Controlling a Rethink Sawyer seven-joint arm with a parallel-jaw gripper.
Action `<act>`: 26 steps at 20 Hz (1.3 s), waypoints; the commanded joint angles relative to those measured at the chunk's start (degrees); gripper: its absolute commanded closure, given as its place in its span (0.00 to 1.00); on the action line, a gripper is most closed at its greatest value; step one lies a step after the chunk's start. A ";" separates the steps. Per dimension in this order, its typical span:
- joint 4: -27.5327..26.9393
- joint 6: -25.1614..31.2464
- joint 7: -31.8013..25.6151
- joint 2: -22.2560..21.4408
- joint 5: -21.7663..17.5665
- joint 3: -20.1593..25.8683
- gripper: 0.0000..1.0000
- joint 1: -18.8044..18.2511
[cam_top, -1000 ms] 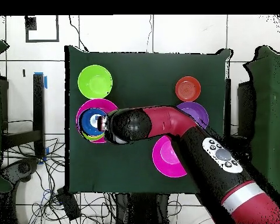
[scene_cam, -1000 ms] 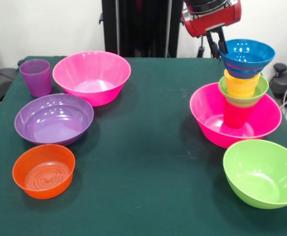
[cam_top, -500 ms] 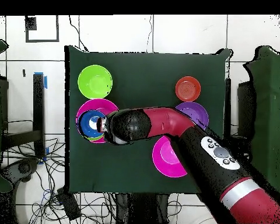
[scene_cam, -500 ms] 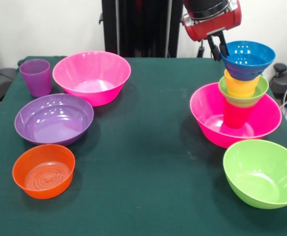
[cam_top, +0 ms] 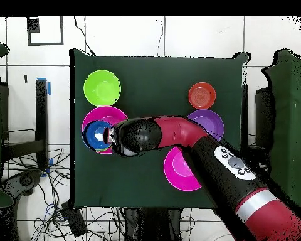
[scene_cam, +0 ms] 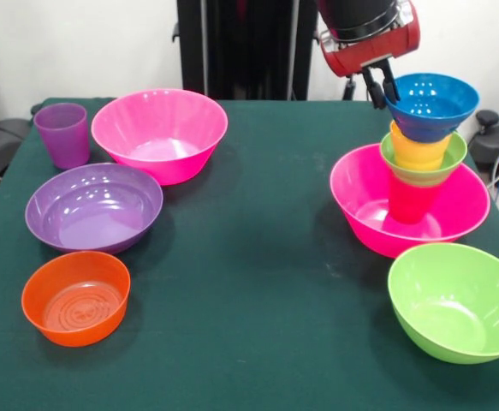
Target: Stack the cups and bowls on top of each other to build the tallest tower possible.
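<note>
Front view: lime bowl (scene_cam: 457, 301) just beside the tower's pink bowl (scene_cam: 360, 201).

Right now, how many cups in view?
3. Purple cup stands alone at a table corner. Red cup sits in the pink bowl at the tower's base; yellow-orange cup is higher, in the small green bowl. None seem hidden.

Table (scene_cam: 258, 257): dark green cloth surface, rectangular. Floor (cam_top: 147, 37): white tiles, visible past the table's edges in the overhead view. Cables (cam_top: 46, 188): black, tangled, lying on the floor beside one table edge.
</note>
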 commanded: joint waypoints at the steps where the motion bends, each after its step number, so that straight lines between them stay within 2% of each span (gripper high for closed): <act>1: 0.18 1.83 -4.29 1.24 -5.83 -2.82 1.00 1.82; 13: -0.48 2.29 -4.14 2.32 -8.51 -3.59 1.00 1.60; 26: -0.15 2.38 -3.28 2.49 -7.29 -1.62 1.00 1.58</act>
